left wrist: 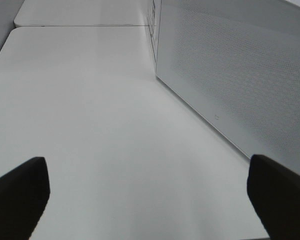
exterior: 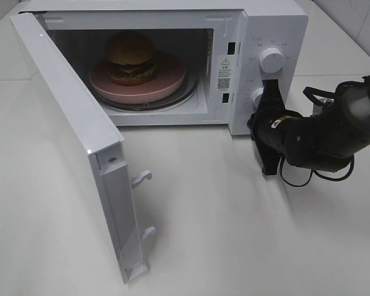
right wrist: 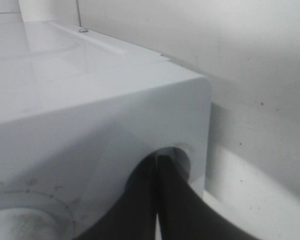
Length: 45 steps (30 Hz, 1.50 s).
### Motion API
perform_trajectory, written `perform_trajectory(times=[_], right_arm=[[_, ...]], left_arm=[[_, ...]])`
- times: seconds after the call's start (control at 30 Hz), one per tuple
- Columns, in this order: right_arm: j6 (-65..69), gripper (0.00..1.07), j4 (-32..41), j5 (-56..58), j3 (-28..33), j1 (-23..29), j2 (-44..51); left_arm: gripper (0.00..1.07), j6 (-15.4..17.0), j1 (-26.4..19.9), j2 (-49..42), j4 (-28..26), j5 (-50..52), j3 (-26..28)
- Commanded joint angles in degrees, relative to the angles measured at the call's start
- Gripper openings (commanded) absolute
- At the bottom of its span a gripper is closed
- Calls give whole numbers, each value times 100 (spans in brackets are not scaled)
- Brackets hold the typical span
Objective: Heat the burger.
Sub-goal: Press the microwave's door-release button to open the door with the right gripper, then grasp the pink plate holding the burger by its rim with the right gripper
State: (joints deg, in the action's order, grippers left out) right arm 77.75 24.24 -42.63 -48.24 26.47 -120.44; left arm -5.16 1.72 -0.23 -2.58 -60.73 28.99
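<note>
The microwave door (exterior: 74,117) stands swung wide open over the white table (exterior: 209,216). Beside the door's outer, dotted face, the left gripper (left wrist: 150,197) hangs just above the table, its jaws spread wide and holding nothing. Farther in, the right gripper (exterior: 266,92) is pinched shut, its tips at the lower knob (exterior: 257,96) of the microwave (exterior: 277,24). Deepest, the burger (exterior: 131,58) sits on a pink plate (exterior: 169,83) inside the oven's chamber
</note>
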Motion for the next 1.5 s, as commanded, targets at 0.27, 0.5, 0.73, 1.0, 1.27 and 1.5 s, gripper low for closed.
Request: perform_trajectory(times=[0.27,0.5,0.73,1.0,1.27,1.5], right_arm=[[57,0,-246,-573,298,178,315],[103,0,-241,-527,728,264,504],[63,0,-149,-539,1117,304,779],[-688,0,17,-401,1730,304,1581],[-2934,0,52,1014,1919,304,2590],[-6050,0,246,2744,1919,298,3495]], left_arm=[[103,11,11,-115,-17,80,-6],[103,11,11,-115,-17,80,-6],[103,11,11,-115,-17,80,-6],[103,11,11,-115,-17,80,-6],[103,11,11,-115,-17,80,-6],[103,11,11,-115,-17,80,-6]])
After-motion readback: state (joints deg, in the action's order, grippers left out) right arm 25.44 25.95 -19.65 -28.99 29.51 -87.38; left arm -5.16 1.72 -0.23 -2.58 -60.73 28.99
